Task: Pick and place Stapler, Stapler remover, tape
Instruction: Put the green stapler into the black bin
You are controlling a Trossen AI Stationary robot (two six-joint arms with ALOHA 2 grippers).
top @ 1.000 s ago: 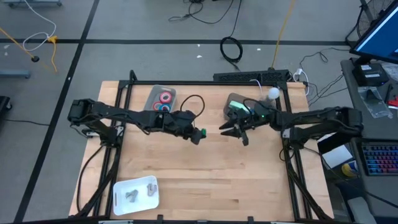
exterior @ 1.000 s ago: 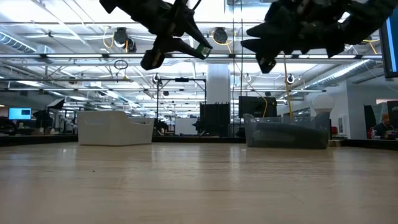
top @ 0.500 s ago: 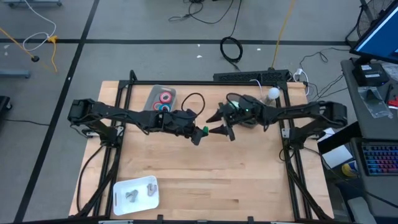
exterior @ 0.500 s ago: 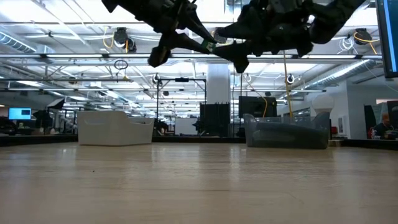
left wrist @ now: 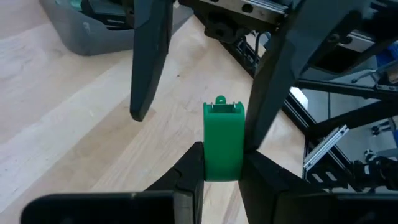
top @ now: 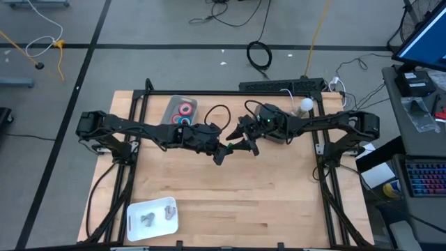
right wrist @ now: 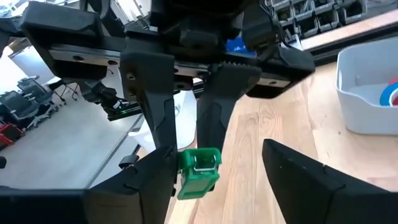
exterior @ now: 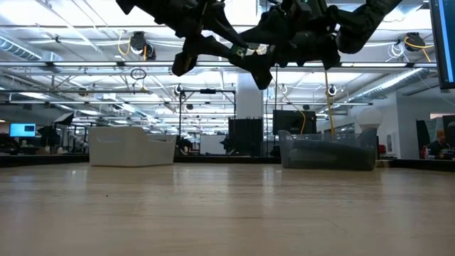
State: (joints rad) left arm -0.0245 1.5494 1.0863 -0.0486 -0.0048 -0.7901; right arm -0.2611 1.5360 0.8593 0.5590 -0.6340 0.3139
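My left gripper (top: 221, 150) is shut on a small green stapler (left wrist: 222, 144) and holds it high over the middle of the table. My right gripper (top: 241, 141) faces it, open. Its two fingers (left wrist: 148, 62) stand on either side of the stapler's free end (right wrist: 198, 171), one close beside it and the other well apart. The tape (top: 185, 111), red and blue rolls, lies in a grey tray (top: 172, 106) at the far left. Small grey pieces (top: 148, 219) lie in a white tray; I cannot tell whether one is the stapler remover. My left gripper pinches the stapler's rear end (left wrist: 221, 174) between its two fingertips, which lie along its sides. The stapler sticks out forward past the fingers, lifted clear of the table. My right gripper has one finger (right wrist: 155, 177) close against the stapler's side; whether it touches, I cannot tell.
A grey bin (top: 273, 111) with green things in it stands at the far right, partly under my right arm. The white tray (top: 132, 213) sits at the near left corner. A dark frame (top: 146, 87) runs around the table's edges. The wood in the middle (top: 230, 202) is bare.
My right gripper has moved toward the table's left, from over the grey bin up to my left gripper, until its fingers straddle the stapler's free end. My left gripper has stayed in place and rolled a little with the stapler.
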